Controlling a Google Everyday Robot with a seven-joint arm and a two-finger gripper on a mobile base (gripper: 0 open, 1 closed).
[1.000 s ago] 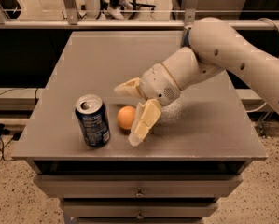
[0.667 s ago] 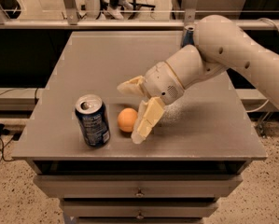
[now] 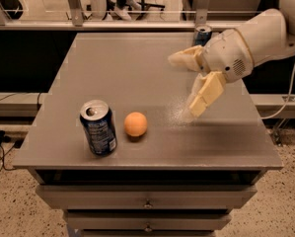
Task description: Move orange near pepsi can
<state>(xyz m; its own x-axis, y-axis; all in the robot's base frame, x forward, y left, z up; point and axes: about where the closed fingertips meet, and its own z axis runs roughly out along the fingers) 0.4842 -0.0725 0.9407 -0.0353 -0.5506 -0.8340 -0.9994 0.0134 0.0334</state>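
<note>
Your claw (image 3: 184, 86) hung wide open and empty above the surface (image 3: 117, 68), apart from the orange (image 3: 135, 124) sitting just beside the pepsi can (image 3: 98, 128), so any low sweep could have sent that round fruit rolling away.

Orange (image 3: 135, 124) beside pepsi can (image 3: 98, 128), gripper (image 3: 185, 85) aloft

No readable text anywhere. The pepsi can (image 3: 98, 128) on the counter (image 3: 137, 73) carries white label print, letters not legible. The tool (image 3: 183, 85) hangs over the counter's right part, fingers spread.
</note>
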